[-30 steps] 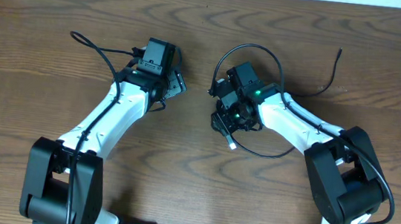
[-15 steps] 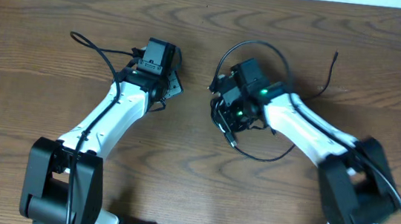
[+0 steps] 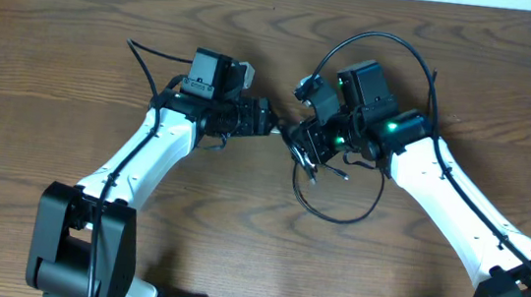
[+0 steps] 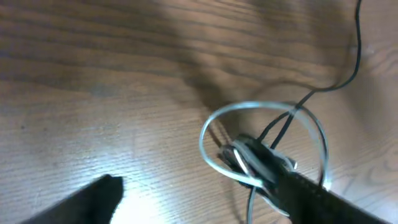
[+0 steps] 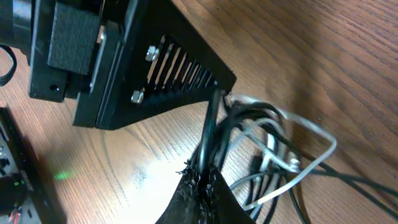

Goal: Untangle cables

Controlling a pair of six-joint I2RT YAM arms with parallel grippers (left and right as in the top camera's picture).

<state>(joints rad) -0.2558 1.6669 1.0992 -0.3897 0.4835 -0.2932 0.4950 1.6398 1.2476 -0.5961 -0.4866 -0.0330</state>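
"Black and white cables (image 4: 252,158), where were they?"

"Bunched at the table's (image 3: 78,50) middle. My right gripper (image 3: 304,139) was clamped on them; my left gripper's (image 3: 270,121) jaws stood apart, one touching them."

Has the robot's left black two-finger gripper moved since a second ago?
Yes. Along the wooden table's grain, the left gripper has swung rightward, toward the tangled black and white cables held by the right gripper.

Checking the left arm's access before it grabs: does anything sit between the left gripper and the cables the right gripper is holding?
Nothing visible does. The left gripper is open right at the tangled cables, its tip seemingly touching them, while the right gripper pinches the bundle from the other side.
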